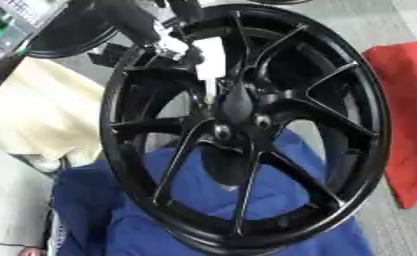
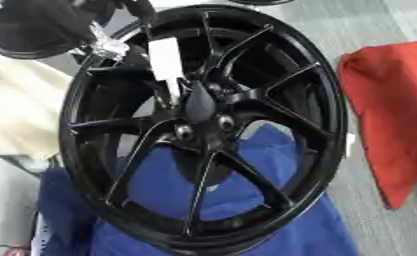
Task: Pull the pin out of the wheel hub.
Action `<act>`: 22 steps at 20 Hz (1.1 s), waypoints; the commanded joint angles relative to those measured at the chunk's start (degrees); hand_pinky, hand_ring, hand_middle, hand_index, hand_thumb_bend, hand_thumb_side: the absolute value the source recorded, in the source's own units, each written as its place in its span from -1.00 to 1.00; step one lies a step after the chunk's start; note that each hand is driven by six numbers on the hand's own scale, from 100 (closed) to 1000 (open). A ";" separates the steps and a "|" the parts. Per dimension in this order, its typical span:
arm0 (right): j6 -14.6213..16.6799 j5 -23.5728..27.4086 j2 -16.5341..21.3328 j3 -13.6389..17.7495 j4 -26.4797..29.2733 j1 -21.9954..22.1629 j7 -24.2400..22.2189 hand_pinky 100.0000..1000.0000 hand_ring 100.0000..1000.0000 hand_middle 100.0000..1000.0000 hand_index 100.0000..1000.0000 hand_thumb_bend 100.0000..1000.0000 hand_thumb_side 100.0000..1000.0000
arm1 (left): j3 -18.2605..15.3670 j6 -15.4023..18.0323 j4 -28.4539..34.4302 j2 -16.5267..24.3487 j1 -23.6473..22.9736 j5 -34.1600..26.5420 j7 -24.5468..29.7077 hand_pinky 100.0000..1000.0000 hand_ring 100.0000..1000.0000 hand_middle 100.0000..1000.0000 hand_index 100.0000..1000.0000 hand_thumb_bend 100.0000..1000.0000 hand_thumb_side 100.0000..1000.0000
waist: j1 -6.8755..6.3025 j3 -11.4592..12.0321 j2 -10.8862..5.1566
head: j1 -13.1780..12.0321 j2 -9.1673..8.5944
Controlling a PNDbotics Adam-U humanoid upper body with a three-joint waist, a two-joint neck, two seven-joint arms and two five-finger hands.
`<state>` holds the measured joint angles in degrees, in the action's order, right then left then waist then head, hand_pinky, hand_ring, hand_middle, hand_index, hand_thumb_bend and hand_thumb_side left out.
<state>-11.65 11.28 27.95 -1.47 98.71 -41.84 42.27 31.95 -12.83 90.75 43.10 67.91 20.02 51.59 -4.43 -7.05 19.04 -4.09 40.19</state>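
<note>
Above wheel hub [image 1: 238,107], left hand [image 1: 172,42] meets white pin [image 1: 210,60] (finger state unclear).

A black wheel [image 2: 203,130] lies flat over a blue cloth [image 2: 273,230]. At its hub [image 2: 198,107], two shiny bolts sit below the centre cap. A white pin [image 2: 166,62] rises from the hub toward the wheel's top edge, held at its upper end by a black hand [image 2: 128,30]. A red cloth [image 2: 391,115] lies apart to the wheel's right.
</note>
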 commanded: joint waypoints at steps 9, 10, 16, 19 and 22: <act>0.70 0.88 0.63 0.07 0.78 -1.10 0.46 -0.02 0.14 -0.01 0.14 -0.94 0.14 | 0.15 -0.69 -1.69 -0.61 1.31 1.38 0.28 0.81 0.76 0.53 0.83 -0.14 0.46 | -0.13 -0.27 -0.16 | -0.62 -0.58; 0.74 0.93 0.61 0.06 0.77 -1.09 0.48 -0.02 0.14 -0.01 0.14 -0.94 0.15 | 0.25 -0.68 -1.84 -0.72 1.29 1.35 0.33 0.80 0.75 0.53 0.83 -0.14 0.46 | -0.16 -0.29 -0.09 | -0.62 -0.55; 1.04 1.19 0.38 0.03 0.79 -1.07 0.73 -0.02 0.14 0.00 0.14 -0.92 0.15 | 0.59 -0.45 -2.64 -1.29 1.34 1.29 0.37 0.79 0.75 0.52 0.83 -0.14 0.47 | -0.30 -0.26 0.34 | -0.78 -0.71; 1.12 1.33 0.37 0.02 0.77 -1.10 0.86 -0.02 0.14 0.00 0.14 -0.92 0.15 | 0.64 -0.33 -3.13 -1.53 1.25 1.48 0.37 0.78 0.74 0.51 0.82 -0.14 0.48 | -0.33 -0.35 0.52 | -0.89 -0.72; 1.15 1.43 0.34 0.04 0.76 -1.12 1.02 -0.02 0.14 0.00 0.14 -0.92 0.16 | 0.69 -0.27 -3.44 -1.88 1.36 1.41 0.37 0.76 0.72 0.49 0.81 -0.16 0.47 | -0.36 -0.47 0.67 | -1.10 -0.78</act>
<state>-10.72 12.36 27.48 -1.77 98.71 -41.88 43.18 33.00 -12.86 87.19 40.70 68.05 21.17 51.61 -5.00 -7.44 20.74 -4.95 40.13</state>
